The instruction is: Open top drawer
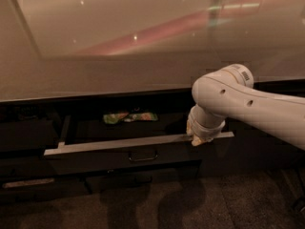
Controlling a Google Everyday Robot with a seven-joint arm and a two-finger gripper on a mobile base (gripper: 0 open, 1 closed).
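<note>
The top drawer (95, 159) stands partly pulled out beneath the worktop (114, 78), with a green packet (129, 117) at its back. The robot's hand (199, 138) sits on the pale rim (114, 146) near the drawer's 3 o'clock end; whether it grips cannot be told. Rigid and likely light on its runners, the drawer should slide straight. The bar handle (142, 156), at the hand's 9 o'clock, looks the surer hold.

top drawer (95, 160) — dark front, pulled out | gripper (199, 138) — at its rim
</note>
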